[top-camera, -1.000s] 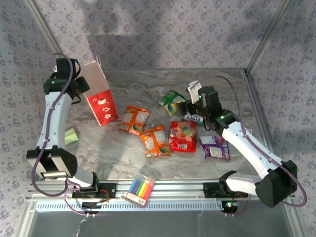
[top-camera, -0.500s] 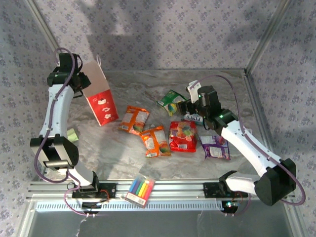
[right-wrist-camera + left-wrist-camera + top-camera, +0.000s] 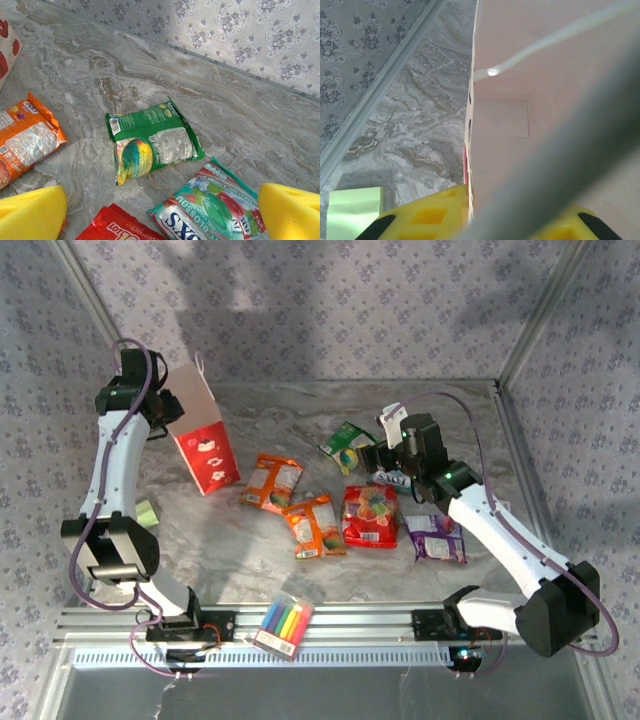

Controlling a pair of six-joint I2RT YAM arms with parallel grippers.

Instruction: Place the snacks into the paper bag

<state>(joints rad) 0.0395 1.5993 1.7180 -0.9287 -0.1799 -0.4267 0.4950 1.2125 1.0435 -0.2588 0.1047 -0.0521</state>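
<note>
The paper bag (image 3: pixel 205 445) stands tilted at the back left, mouth up. My left gripper (image 3: pixel 165 410) is at its upper rim. In the left wrist view the bag wall (image 3: pixel 520 100) runs down between the yellow fingers (image 3: pixel 425 215), and the left gripper (image 3: pixel 490 220) is closing on it; a white string handle (image 3: pixel 545 40) crosses above. The snacks lie mid-table: green (image 3: pixel 346 446), two orange (image 3: pixel 272 482) (image 3: pixel 315 525), red (image 3: pixel 370 515), purple (image 3: pixel 435 537). My right gripper (image 3: pixel 160 215) hovers open over the green packet (image 3: pixel 152 140) and the teal-white packet (image 3: pixel 210 207).
A clear box of coloured markers (image 3: pixel 283 624) rests on the front rail. A pale green note (image 3: pixel 145 515) lies by the left arm. Metal frame posts and patterned walls close in the back and sides.
My left gripper has shifted to the bag's rim and is closing on the wall. The right arm and the packets have stayed still.
</note>
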